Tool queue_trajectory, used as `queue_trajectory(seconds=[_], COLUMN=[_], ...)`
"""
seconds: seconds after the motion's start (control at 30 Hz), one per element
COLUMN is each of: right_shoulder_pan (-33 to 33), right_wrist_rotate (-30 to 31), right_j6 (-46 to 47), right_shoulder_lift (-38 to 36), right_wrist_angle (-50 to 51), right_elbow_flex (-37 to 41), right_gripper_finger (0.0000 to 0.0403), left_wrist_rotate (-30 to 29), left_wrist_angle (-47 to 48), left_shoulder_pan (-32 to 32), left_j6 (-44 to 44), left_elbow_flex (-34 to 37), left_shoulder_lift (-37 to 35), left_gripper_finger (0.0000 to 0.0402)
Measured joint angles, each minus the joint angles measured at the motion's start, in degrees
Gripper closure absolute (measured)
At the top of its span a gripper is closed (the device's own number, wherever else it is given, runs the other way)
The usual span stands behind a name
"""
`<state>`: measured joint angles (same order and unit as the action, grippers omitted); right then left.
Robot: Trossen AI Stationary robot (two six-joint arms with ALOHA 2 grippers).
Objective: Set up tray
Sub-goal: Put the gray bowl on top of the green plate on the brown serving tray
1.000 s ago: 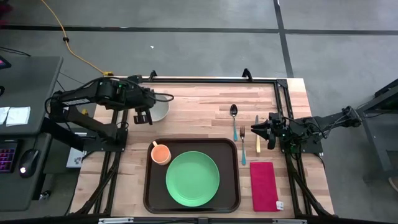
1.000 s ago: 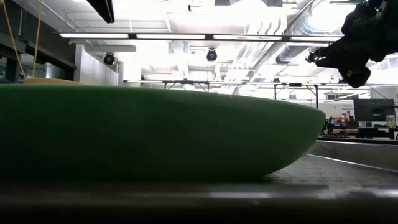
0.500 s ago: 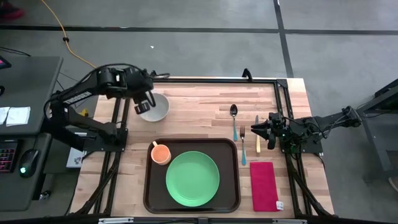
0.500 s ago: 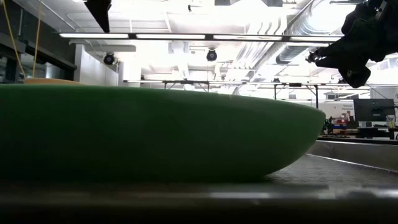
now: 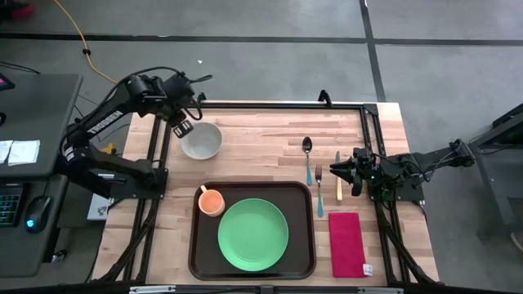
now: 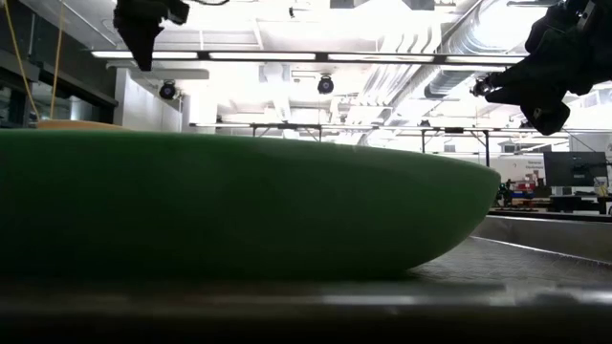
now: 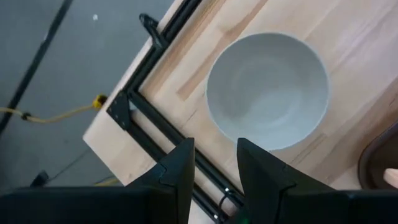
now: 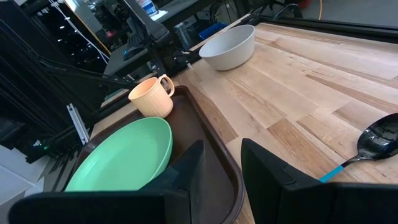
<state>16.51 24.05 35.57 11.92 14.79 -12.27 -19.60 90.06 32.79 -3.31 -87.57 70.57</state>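
The dark brown tray [image 5: 203,245] lies at the table's near middle. On it rest the green plate [image 5: 252,233] and the orange cup [image 5: 211,201], upright at its far left corner. The white bowl [image 5: 201,140] stands on the wood beyond the tray. My left gripper [image 5: 181,126] hovers open just left of and beyond the bowl [image 7: 267,90], touching nothing. My right gripper [image 5: 333,170] is also open. It waits above the table's right side beside the knife [image 5: 337,180], pointing left toward the tray [image 8: 211,155].
A spoon [image 5: 307,155], a fork [image 5: 319,192] and the knife lie on the wood right of the tray. A red napkin [image 5: 346,243] lies nearer, by the right edge. A black frame rail runs along the table's far and side edges. Bare wood shows between bowl and spoon.
My left gripper has drawn back from over the white bowl toward the table's far left corner, so the whole bowl now shows. The bowl has stayed where it was on the wood.
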Motion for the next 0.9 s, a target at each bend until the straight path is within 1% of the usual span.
queue_trajectory(seconds=[0.07, 0.27, 0.53, 0.67, 0.8, 0.9], right_shoulder_pan=[0.00, -0.02, 0.00, 0.00, -0.01, 0.00], right_wrist_rotate=[0.00, 0.00, 0.00, 0.00, 0.00, 0.00], right_j6=[0.00, 0.00, 0.00, 0.00, 0.00, 0.00], right_shoulder_lift=[0.00, 0.00, 0.00, 0.00, 0.00, 0.00], right_wrist_angle=[0.00, -0.02, 0.00, -0.02, -0.01, -0.01], right_elbow_flex=[0.00, 0.00, 0.00, 0.00, 0.00, 0.00], right_gripper_finger=[0.0320, 0.0320, 0.0320, 0.0320, 0.0320, 0.0320], left_wrist_rotate=[1.15, 1.92, 2.45, 4.17, 4.64, 6.73], left_wrist_angle=[-0.04, 0.04, -0.04, -0.03, -0.05, -0.05], left_shoulder_pan=[0.83, 1.47, 1.44, 1.44, 1.44, 1.36], left_j6=[0.00, -1.97, -2.89, -3.02, -3.06, -4.15], left_elbow_flex=[0.96, 2.96, 3.06, 3.06, 3.06, 3.06], left_shoulder_lift=[0.00, 0.02, 0.04, 0.04, 0.04, 0.04], left_gripper_finger=[0.0252, 0.0252, 0.0252, 0.0252, 0.0252, 0.0252])
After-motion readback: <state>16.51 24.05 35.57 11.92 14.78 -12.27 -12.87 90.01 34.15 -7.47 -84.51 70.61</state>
